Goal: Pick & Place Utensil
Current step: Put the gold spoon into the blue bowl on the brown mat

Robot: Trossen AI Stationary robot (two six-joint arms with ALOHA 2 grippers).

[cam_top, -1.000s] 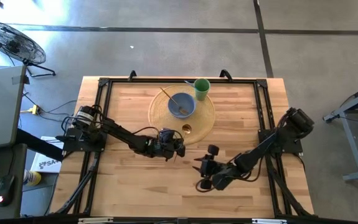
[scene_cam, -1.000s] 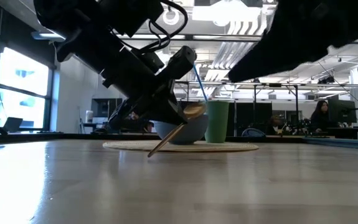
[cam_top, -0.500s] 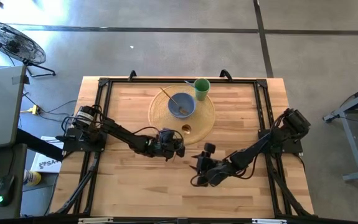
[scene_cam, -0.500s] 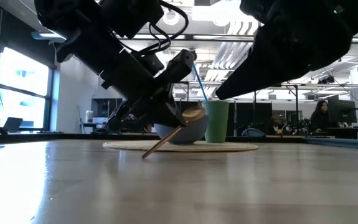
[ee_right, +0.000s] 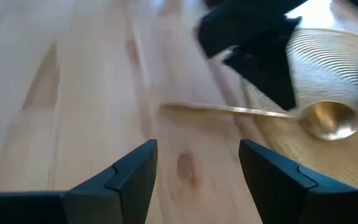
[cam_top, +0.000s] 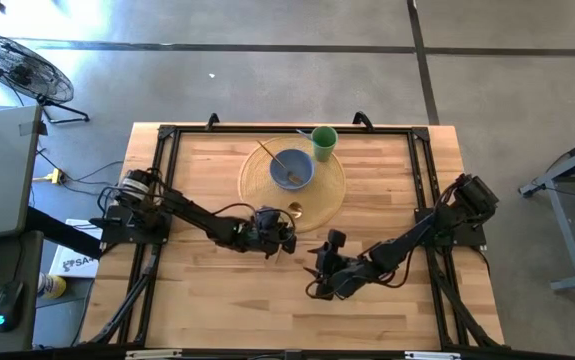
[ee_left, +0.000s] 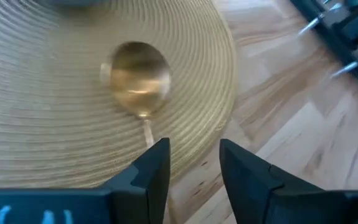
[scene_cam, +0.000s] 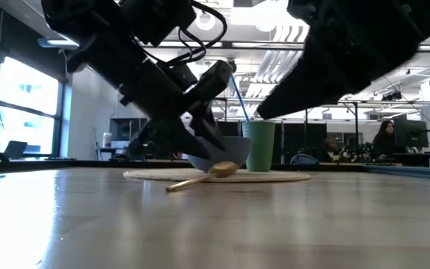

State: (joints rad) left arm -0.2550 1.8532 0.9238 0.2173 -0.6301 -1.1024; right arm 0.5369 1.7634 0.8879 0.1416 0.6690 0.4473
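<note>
Concrete floor surrounds the wooden table (cam_top: 207, 300), which carries a black frame along its edges and a lot of bare board in its near half. Toward the far middle lies a round woven mat (cam_top: 329, 192), and on it stand a blue bowl (cam_top: 292, 167) with a utensil inside and, just to the bowl's right, a green cup (cam_top: 324, 142) holding a straw. Both vessels crowd the mat's far side, so only its near rim is free.

That is where the gold spoon (scene_cam: 200, 178) lies: its bowl rests on the mat's near edge and its handle runs off onto the wood, pointing near and left. It looks set down there as the placing step of the task.

From the table's left side the left arm reaches in, and the left gripper (ee_left: 193, 163) hangs just over the handle with its fingers parted and nothing between them; the spoon lies free below, so the release seems made. It has open board behind it for pulling away toward the left.

From the right side the right gripper (ee_right: 197, 165) sits low over bare wood nearer than the spoon, fingers spread wide and empty, facing the handle. The two grippers are close, so any move across the spoon risks a brush between them.
</note>
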